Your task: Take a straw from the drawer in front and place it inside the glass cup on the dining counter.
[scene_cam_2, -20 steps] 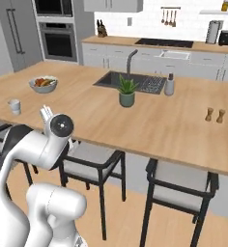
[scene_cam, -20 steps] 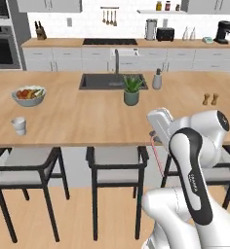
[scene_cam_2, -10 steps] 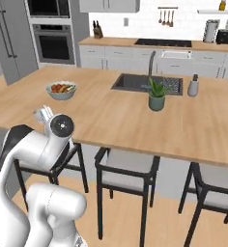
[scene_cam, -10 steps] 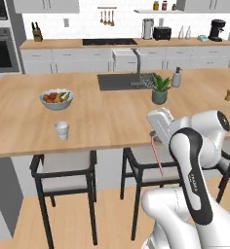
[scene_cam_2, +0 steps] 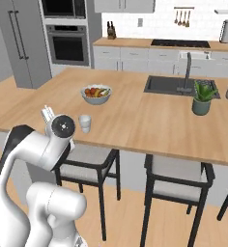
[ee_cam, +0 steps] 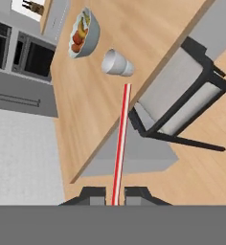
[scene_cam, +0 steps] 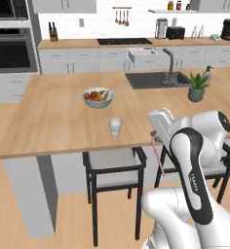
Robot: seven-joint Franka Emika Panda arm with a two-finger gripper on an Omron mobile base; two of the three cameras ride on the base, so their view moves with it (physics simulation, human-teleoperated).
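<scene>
Red-pink straw (ee_cam: 121, 143), judged light, stiff and slippery, is held clenched at one end by the gripper (ee_cam: 115, 193), near the glass cup (ee_cam: 117, 62).

A light wood plank floor (scene_cam: 63, 214) runs under black-framed stools with grey seats (scene_cam: 112, 170). Toward twelve o'clock, a white tiled wall (scene_cam: 102, 24) backs grey lower cabinets (scene_cam: 87, 61) topped with a black cooktop (scene_cam: 124, 42). At ten o'clock a dark built-in wall oven (scene_cam: 9, 53) stands stacked in grey casing, and in the right base view a tall grey refrigerator (scene_cam_2: 19, 43) stands beside it. Utensils (scene_cam: 121, 17) hang on the wall, and a coffee maker (scene_cam: 229, 29) sits at two o'clock. The light is even and soft.
</scene>
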